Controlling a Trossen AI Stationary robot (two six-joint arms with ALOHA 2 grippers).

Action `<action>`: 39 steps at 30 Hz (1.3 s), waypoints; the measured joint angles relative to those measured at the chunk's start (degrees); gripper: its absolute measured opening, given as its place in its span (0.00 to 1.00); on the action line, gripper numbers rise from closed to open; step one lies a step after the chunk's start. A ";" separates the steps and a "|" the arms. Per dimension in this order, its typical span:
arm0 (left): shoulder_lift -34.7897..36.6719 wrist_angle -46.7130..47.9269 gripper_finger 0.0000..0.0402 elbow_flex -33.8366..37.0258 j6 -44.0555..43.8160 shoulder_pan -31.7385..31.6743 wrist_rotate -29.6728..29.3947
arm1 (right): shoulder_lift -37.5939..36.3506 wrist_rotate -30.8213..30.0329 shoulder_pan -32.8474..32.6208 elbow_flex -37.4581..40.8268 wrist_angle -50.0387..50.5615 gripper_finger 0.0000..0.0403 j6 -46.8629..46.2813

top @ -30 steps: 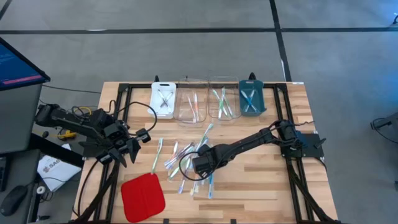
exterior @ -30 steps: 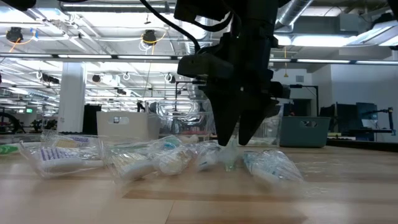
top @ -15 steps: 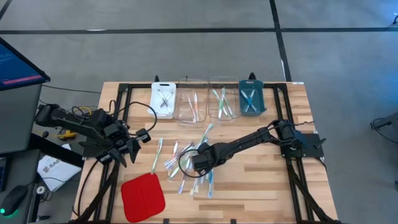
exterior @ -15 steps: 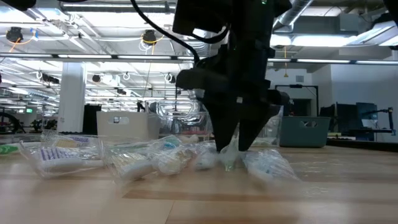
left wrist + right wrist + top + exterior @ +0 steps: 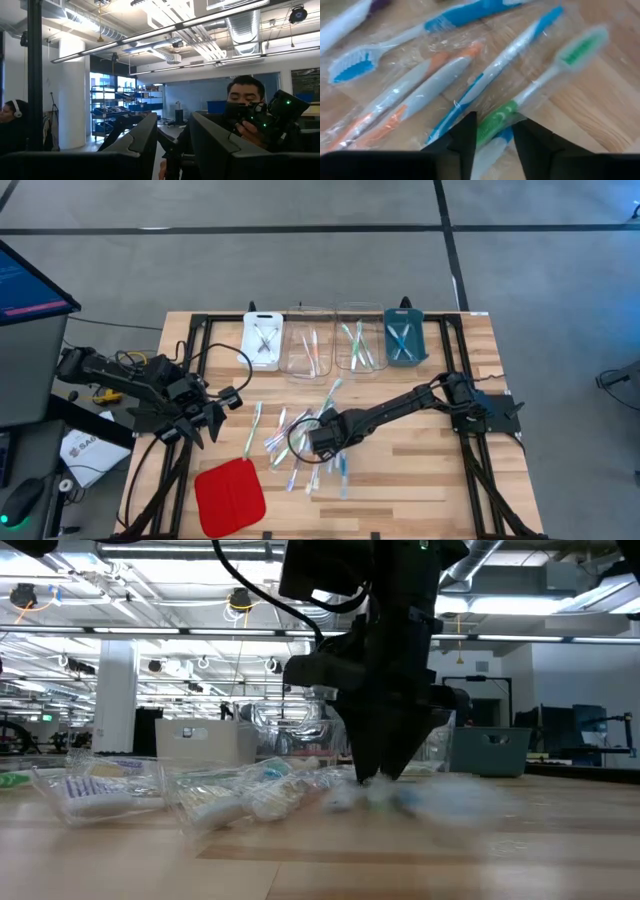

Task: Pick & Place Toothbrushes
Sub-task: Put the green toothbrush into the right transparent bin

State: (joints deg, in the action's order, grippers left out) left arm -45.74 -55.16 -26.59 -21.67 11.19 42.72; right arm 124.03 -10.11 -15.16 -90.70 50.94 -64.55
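- Wooden table (image 5: 430, 470): seen whole only from above, with black frame rails across it.
- Toothbrushes (image 5: 300, 442): a loose pile, each in clear wrap, is spread over the table's middle; single colours are hard to separate from above.
- Right gripper (image 5: 322, 442): lowered into the pile. In the right wrist view its two dark fingers (image 5: 466, 136) are closing on the handle of a green toothbrush (image 5: 540, 85), whose green-bristled head reaches out ahead over bare wood. This closing is not readable from above.
- Beside the green brush, only the right wrist view shows a blue-and-white toothbrush (image 5: 495, 75), two orange-and-grey toothbrushes (image 5: 415, 95) lying alongside each other, and a further blue brush (image 5: 420, 30).
- Low view: the right gripper (image 5: 380, 775) is seen as a dark mass reaching down to the table top, with wrapped brushes lying to its side and a blurred patch at its tip.
- Four trays at the table's far edge: white tray (image 5: 263, 340), two clear trays (image 5: 308, 352), teal tray (image 5: 405, 340); brushes are held in each.
- Red square pad (image 5: 229, 496): at the near edge, clear of the pile.
- Left gripper (image 5: 215, 420): parked over the table's left edge, well apart from the pile; fingers are parted, nothing between them.
- Left wrist view only: a person (image 5: 250, 120) is seen in the room beyond.
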 joint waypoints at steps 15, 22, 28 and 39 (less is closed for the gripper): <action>0.00 -0.20 0.27 -0.02 0.00 -0.01 0.00 | -0.29 -0.30 -0.02 0.00 0.67 0.01 2.14; 0.00 -0.19 0.27 -0.02 -0.01 0.01 0.00 | -0.15 -0.26 -0.02 -1.46 3.32 0.01 3.43; -0.01 -0.19 0.27 -0.02 0.00 0.01 0.00 | -0.13 -0.51 0.00 -4.27 4.17 0.00 5.21; -0.02 -0.17 0.27 -0.02 0.00 0.01 0.00 | -0.13 -6.95 0.57 -12.02 15.87 0.00 6.62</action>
State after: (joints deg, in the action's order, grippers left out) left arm -45.76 -55.33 -26.61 -21.67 11.20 42.72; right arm 123.90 -17.06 -14.59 -102.72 66.81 -57.93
